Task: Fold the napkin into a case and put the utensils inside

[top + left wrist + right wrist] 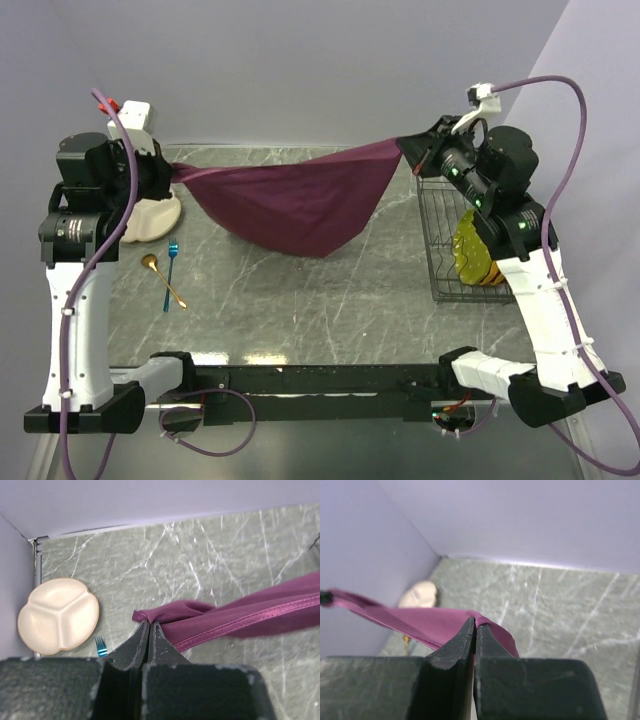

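The maroon-purple napkin (295, 200) hangs in the air, stretched between both grippers, its lower part sagging to a point above the table. My left gripper (175, 172) is shut on its left corner (150, 614). My right gripper (408, 148) is shut on its right corner (480, 619). The blue fork (171, 262) and the gold-orange spoon (160, 277) lie crossed on the table at the left, near the front. The fork's tines show in the left wrist view (101, 646). No folded case is seen.
A cream divided plate (155, 215) lies at the left by the left arm, and shows in the left wrist view (57, 615). A black wire rack (445, 240) with a yellow dish (475, 255) stands at the right under the right arm.
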Motion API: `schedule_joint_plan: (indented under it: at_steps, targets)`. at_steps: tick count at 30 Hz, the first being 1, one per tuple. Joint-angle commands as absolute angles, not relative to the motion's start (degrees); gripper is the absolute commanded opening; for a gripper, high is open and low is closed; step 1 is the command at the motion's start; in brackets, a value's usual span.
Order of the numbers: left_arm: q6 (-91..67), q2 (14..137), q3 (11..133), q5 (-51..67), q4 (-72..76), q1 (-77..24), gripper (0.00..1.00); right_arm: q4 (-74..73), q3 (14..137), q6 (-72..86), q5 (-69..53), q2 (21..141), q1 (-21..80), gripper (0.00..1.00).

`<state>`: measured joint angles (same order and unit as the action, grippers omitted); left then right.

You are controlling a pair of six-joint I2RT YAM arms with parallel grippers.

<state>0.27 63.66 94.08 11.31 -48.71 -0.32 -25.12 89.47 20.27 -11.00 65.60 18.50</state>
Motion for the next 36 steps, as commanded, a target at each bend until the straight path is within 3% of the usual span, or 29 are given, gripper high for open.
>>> schedule_joint_plan:
  at_steps: [1, 8, 18, 25, 28, 31, 36]
  targets:
    - [-4.48, 63.80, 98.52, 9.49, -44.30, -0.18, 0.01, -19.69, 94.56, 24.78, -7.65, 69.41, 18.98, 0.00]
    - [-9.13, 75.82, 105.02, 7.12, -31.92, -0.18, 0.01, -13.29, 105.72, 27.68, -1.59, 81.81, 18.99, 0.00]
    - [-14.50, 100.53, 130.85, 3.96, -12.40, -0.18, 0.01, 3.15, 135.22, 21.19, 5.09, 104.66, 17.84, 0.00]
    - [-12.75, 106.00, 135.36, 2.98, -6.50, -0.18, 0.01, 12.22, 137.81, 19.78, 7.29, 110.92, 16.61, 0.00]
    - [-12.22, 102.50, 128.26, 7.63, -9.13, -0.18, 0.01, 10.81, 132.91, 18.99, 4.58, 109.35, 16.00, 0.00]
    - [-8.19, 95.75, 110.97, 12.91, -11.85, -0.18, 0.01, 8.10, 119.65, 17.58, 0.45, 103.64, 15.47, 0.00]
    - [3.67, 86.23, 80.64, 11.69, -14.41, -0.18, 0.01, 3.34, 88.99, 16.96, -7.98, 91.87, 15.03, 0.00]
